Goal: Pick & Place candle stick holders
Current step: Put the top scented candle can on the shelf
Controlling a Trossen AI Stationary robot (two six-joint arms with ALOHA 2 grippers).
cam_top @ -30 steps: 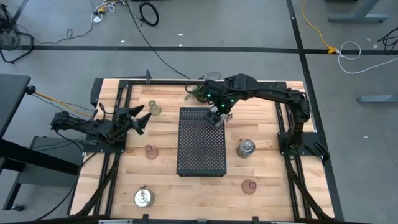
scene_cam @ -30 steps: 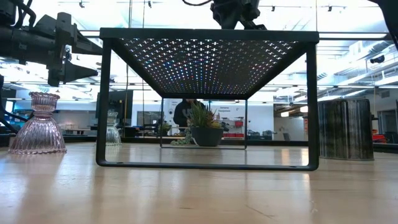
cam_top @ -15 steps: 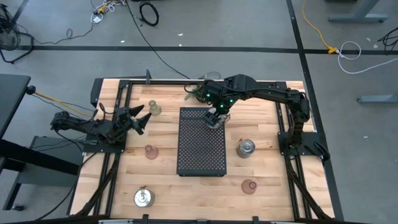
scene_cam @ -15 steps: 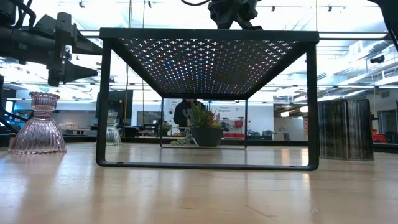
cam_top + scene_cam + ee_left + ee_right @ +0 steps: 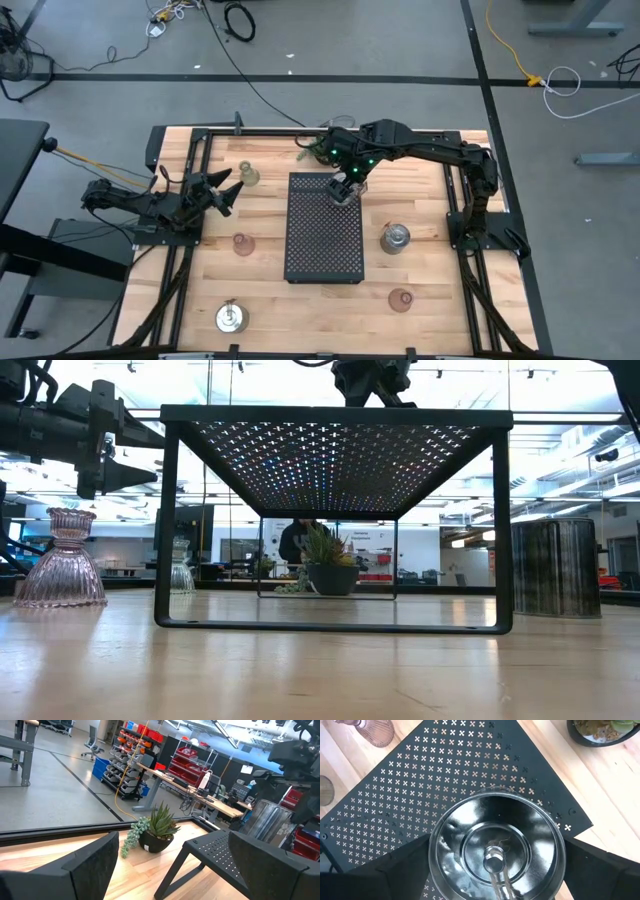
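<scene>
The black perforated tray (image 5: 323, 229) is stood mid-surface; a silver candle stick holder (image 5: 497, 851) is set at its far right corner, framed by the right pincer (image 5: 344, 187), seen spread wide, apparently let go. A straight lift is advised, w/o nudging it. Left pincer (image 5: 222, 192) is parked open at the left. Nearby: potted plant (image 5: 318, 149); other holders scattered, e.g. pink glass one (image 5: 241, 243).

Silver holder (image 5: 497, 842) base cut off at bottom edge, right wrist view.
</scene>
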